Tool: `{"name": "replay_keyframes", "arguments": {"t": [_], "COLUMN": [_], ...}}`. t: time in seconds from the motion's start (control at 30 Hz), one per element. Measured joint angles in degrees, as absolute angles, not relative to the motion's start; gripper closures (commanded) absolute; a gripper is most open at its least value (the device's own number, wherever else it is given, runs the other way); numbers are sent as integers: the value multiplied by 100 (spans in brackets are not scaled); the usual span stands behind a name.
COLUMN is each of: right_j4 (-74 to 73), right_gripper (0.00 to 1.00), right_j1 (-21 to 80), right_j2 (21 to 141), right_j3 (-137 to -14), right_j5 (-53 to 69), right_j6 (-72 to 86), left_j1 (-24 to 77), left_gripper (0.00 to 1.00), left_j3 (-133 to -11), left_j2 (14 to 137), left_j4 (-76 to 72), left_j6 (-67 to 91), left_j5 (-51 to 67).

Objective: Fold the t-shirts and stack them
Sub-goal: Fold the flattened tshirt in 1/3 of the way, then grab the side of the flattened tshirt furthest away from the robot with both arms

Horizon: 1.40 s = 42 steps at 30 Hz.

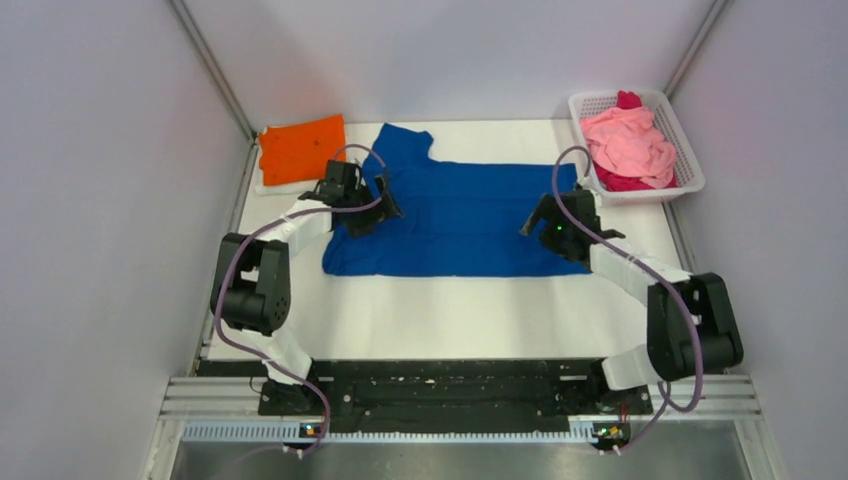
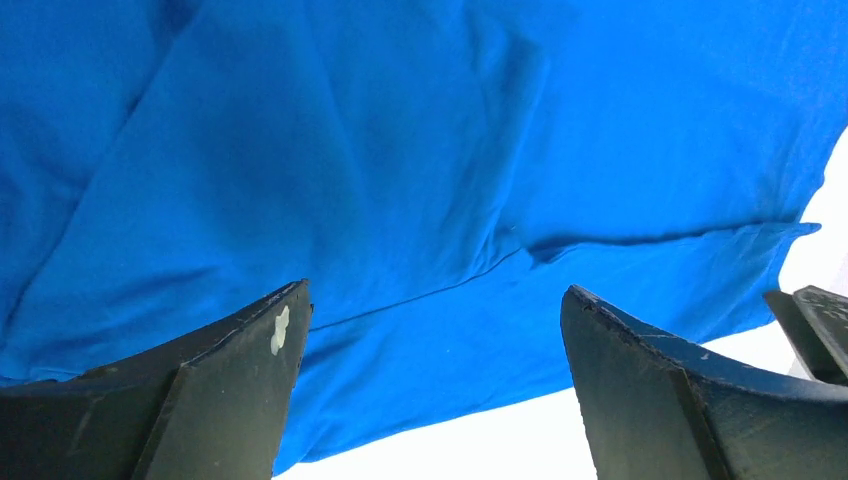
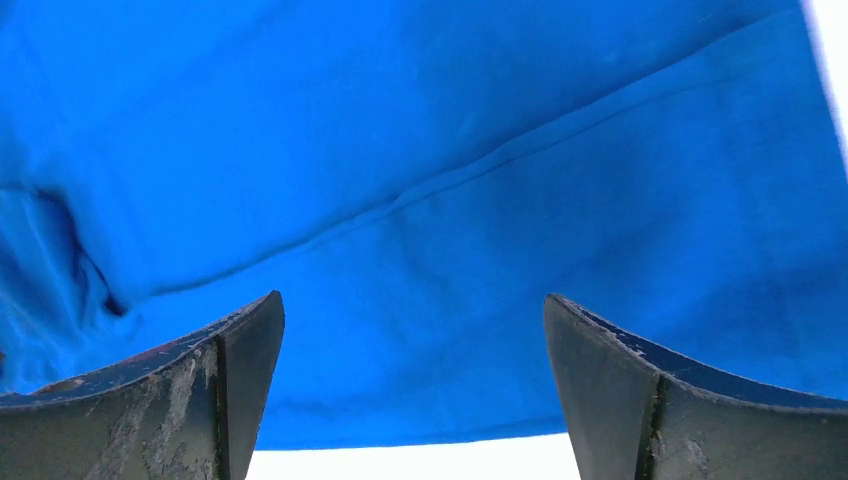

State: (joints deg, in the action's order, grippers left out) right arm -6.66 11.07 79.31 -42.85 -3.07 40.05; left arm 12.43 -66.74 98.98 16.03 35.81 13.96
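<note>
I see the blue shirt [image 1: 455, 215] lying flat on the white table [image 1: 450, 310], in the middle and a bit to the back. It makes a long shape from left to right. One sleeve sticks out at the back left.

My left gripper [image 1: 378, 208] is over the left end of the blue shirt. Its two black fingers [image 2: 230, 380] are wide apart. Nothing is between them. Through its camera I see only blue cloth below, and a bit of white table at the near edge.

My right gripper [image 1: 535, 218] is over the right end of the same shirt. Its fingers [image 3: 200, 390] are wide apart too, and they hold nothing. A long line runs across the cloth under it.

The orange shirt [image 1: 300, 148] is folded in the back left corner, close to the blue sleeve.

The white basket [image 1: 690, 150] sits in the back right corner, just beside the blue shirt's right end. The pink shirts [image 1: 628, 143] are piled up inside it, light pink on top and darker pink showing at the back and underneath.
</note>
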Motion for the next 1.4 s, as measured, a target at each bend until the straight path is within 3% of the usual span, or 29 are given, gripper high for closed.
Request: {"name": "replay_keyframes", "arguments": {"t": [0.17,0.43,0.67,1.0,1.17,1.4], "right_j4": [-534,-290,-558,-1824,-2414,-2628], "right_gripper": [1,1,1,1,1,1], "right_j1": [1426,1520,1885,2084,2088,2088], "right_j2": [8718,8663,7636,5454,4746,4388], "right_j3": [-4324,-4171,-3321,-2200,-1992,-1859], "right_j5": [-78,-187,-279,47,207,290], "right_j6": [3970,4101,4375,4917,5094,5196], "left_j1": [1236,1212,1299,1745,1887,1898], "left_gripper": [1,1,1,1,1,1], "left_j3": [-6239,-5148,-3802,-2095,-1809,-1745], "left_j2": [9981,9526,8263,5472,4547,4294], "left_j4": [1319,646,419,1417,1981,2252], "left_j6": [3680,3809,4018,4901,5310,5527], "left_j5": [1579,1559,1406,895,585,355]}}
